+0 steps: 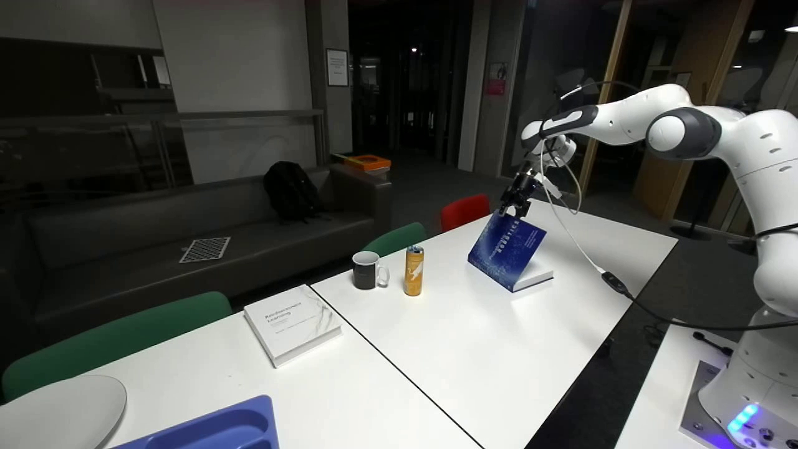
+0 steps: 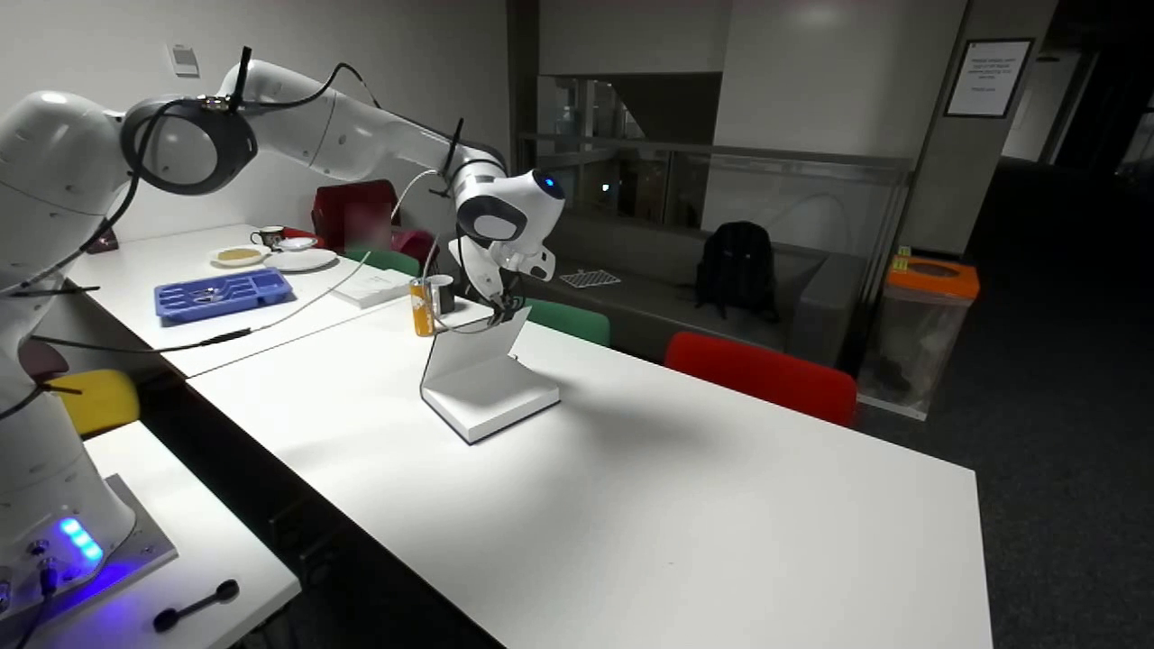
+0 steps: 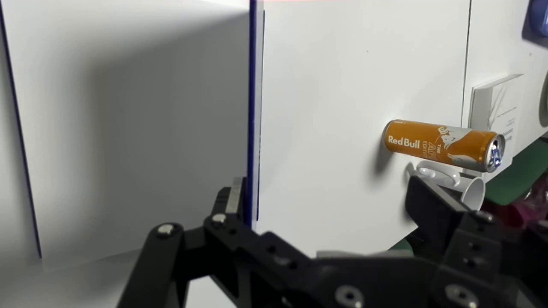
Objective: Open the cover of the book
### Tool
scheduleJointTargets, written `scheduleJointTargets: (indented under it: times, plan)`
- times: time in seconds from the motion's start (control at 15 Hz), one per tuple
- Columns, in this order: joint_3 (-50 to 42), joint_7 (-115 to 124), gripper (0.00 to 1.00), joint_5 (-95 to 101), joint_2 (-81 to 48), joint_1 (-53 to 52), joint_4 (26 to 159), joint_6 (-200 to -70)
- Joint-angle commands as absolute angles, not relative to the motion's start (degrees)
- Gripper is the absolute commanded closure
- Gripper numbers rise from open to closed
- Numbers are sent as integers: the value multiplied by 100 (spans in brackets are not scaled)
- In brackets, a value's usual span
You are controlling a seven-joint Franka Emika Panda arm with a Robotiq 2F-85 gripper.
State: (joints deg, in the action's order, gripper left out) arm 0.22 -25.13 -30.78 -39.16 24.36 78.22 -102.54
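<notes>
Pages (image 3: 162,128) fill the left of the wrist view; they belong to the book (image 2: 491,392), which lies on the white table (image 2: 685,487) in both exterior views. Next to the right comes the cover (image 3: 253,107), seen nearly edge-on, its free edge running up and down, straight across the line on which the gripper (image 3: 327,190) closes. In both exterior views it stands raised off the pages, seeming to lean a little over them, so the task looks about half done. Everything turns on the side of contact: one finger (image 3: 227,201) sits at the cover's inner face, on the pages' side, and appears to touch it. The gripper is spread wide and clamps nothing; the cover stands within its gap, just beside that finger and well apart from the opposite finger (image 3: 428,201). A push rightward in the wrist view, then down, should tip the cover past upright. At the right stands a can (image 3: 441,145), with a mug (image 3: 464,188) beside it; the cover may land close to the can, a point to watch.
</notes>
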Motion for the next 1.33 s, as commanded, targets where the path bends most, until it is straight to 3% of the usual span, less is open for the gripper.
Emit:
scheduleJointTargets:
  times: [0.0, 0.6, 1.27]
  plan:
    - [39, -2408, 0, -3089, -3321, 2179, 8573, -10702]
    - [69, -2328, 0, -2914, -2751, 1484, 9406, -11481]
    - [174, -2349, 0, -2958, -2250, 1099, 10142, -11491]
